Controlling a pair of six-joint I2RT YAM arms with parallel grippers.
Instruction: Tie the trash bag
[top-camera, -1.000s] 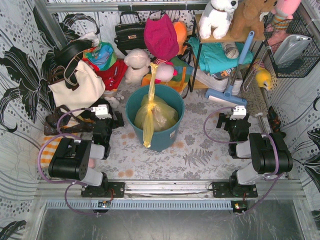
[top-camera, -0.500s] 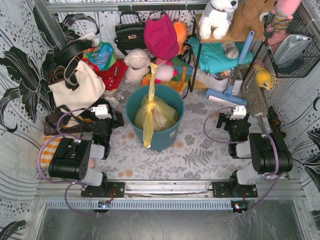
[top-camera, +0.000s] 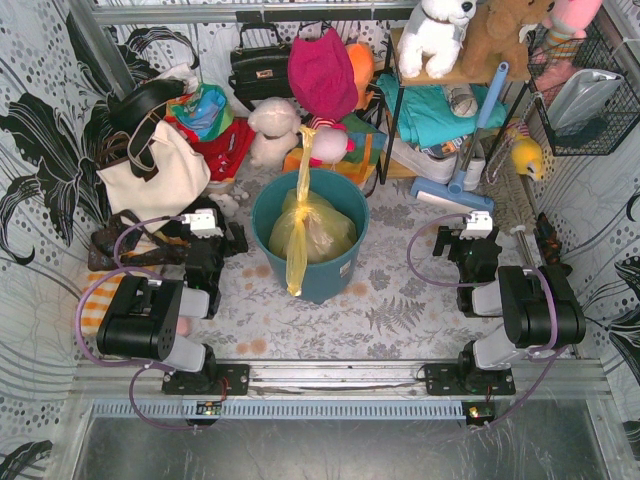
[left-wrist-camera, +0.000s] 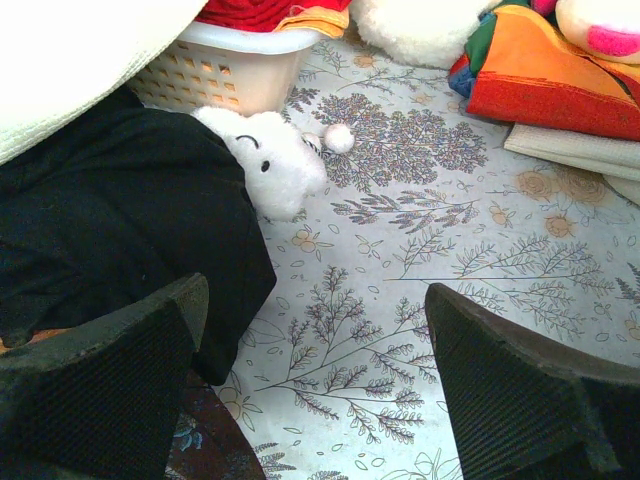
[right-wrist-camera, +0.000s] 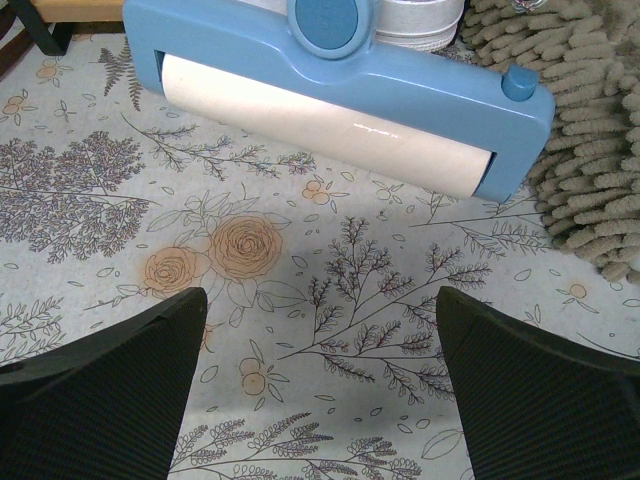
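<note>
Across the last second nothing is seen to have shifted: both arms are parked low and the bag lies as it did, so no tying motion is under way. At left, the left end effector (top-camera: 208, 228) is held just off the floral surface (top-camera: 400, 300), its ribbed black pads wide apart and empty, beside dark cloth and a small white plush toy (left-wrist-camera: 268, 160). At centre, the yellow trash bag (top-camera: 310, 228), thin glossy film, sits bunched inside the round teal bin (top-camera: 320, 275); its neck appears gathered, one long tail running up past the far rim, another hanging over the near rim. Whether a knot is closed cannot be told. At right, the right end effector (top-camera: 470, 240) is likewise spread and empty, facing a blue plastic lint roller (right-wrist-camera: 340, 95) and a shaggy mop head (right-wrist-camera: 590, 150).
</note>
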